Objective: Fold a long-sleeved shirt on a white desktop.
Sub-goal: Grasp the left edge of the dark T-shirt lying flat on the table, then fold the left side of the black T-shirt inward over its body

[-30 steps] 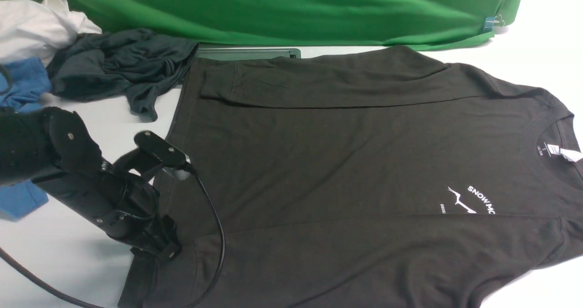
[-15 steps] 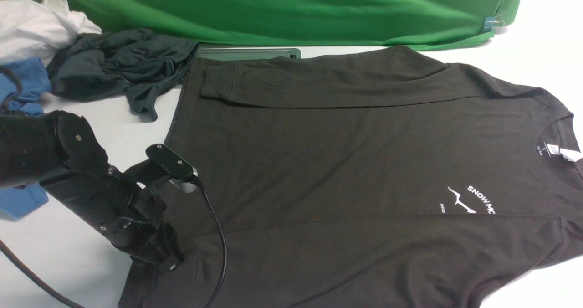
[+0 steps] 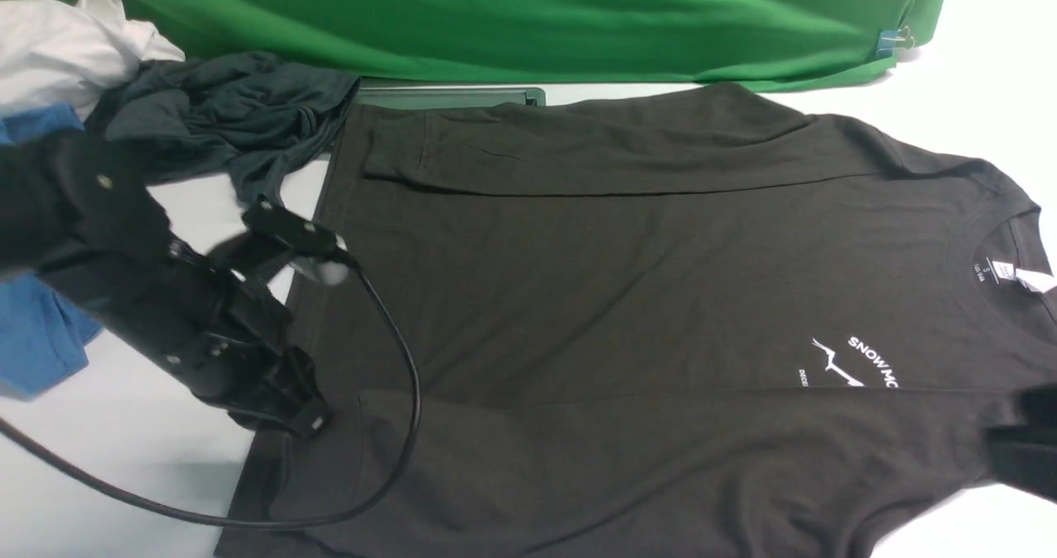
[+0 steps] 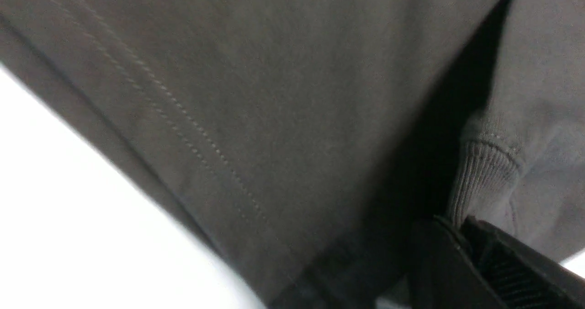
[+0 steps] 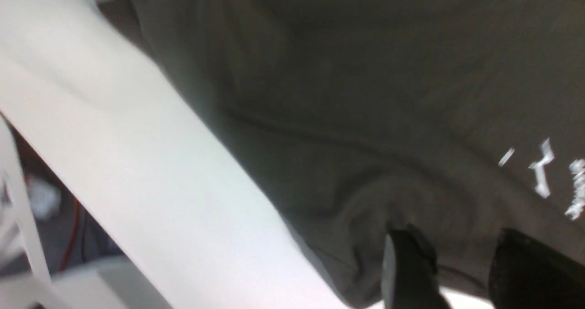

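Long-sleeved shirt (image 3: 628, 294): spread flat over most of the bench (image 3: 124, 467), round neck and white label toward the right edge, hem toward the left edge.
Far sleeve (image 3: 594, 162): folded in across the body, along the side nearest the far edge.
Near sleeve (image 3: 661, 459): folded in likewise along the near edge, with its end toward the hem.
Left hand (image 4: 457, 224): down at the near-left part of the shirt, just inside the hem; clamped tight on the ribbed cuff (image 4: 484, 176) of the near sleeve.
Right hand (image 5: 459, 242): well above the near-right corner of the bench, over the shirt's edge below the chest print (image 3: 859, 364); fingers apart, clear of the cloth.
Cable (image 3: 396, 426): looped from the left arm over the near sleeve.
Slate-grey garment (image 3: 223, 120): crumpled toward the far-left corner, up against the shirt's hem corner.
Blue shirt (image 3: 37, 343): at the left edge, partly behind the left arm.
White cloth (image 3: 66, 46): heaped in the far-left corner.
Metal panel (image 3: 450, 96): set into the bench at the far edge, touching the shirt's far side.
Green backdrop (image 3: 528, 13): draped along the far edge.
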Tool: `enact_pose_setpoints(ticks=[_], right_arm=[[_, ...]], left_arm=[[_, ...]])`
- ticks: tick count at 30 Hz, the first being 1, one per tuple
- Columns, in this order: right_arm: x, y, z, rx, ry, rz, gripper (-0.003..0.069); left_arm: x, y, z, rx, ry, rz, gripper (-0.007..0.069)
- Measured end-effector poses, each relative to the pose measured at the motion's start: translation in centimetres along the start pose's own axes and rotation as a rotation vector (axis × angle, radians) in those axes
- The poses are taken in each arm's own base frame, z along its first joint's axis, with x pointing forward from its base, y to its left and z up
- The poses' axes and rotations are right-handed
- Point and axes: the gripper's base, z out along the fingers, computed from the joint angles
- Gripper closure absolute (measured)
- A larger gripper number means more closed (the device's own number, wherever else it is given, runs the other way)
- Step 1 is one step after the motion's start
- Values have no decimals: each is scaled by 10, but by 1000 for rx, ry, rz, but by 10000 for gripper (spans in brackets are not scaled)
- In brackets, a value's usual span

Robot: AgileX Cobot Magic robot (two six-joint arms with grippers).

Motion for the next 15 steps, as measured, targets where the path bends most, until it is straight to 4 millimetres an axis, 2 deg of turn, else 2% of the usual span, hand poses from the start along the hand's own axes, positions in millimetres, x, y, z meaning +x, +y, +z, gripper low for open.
enact_pose_setpoints(ticks=[1,2,5,6,7,9,11,12,13,15], right_arm=[[-5,-3,11,-3,30,-14,381],[-6,-4,13,-4,34,-17,381],[-23,-14,51,-18,119,-83,306],[-24,-15,58,-23,143,-85,301],[-30,-20,75,-34,178,-132,266],[-34,-24,91,-46,215,-172,243],[-45,-31,121,-58,243,-262,207],[-45,-32,124,-61,249,-268,207],[-51,-37,144,-68,259,-332,198],[-60,-42,163,-77,265,-410,192]], left_arm=[[1,-3,-6,-2,-8,5,587],[1,-4,-7,-2,-10,6,587],[5,-13,-25,-8,-36,25,587],[5,-14,-27,-9,-40,27,587],[6,-16,-32,-16,-53,33,587],[7,-18,-37,-24,-67,38,587],[7,-20,-41,-33,-81,43,587],[8,-21,-42,-33,-81,44,587],[8,-21,-43,-36,-85,46,587],[8,-21,-44,-37,-87,50,587]])
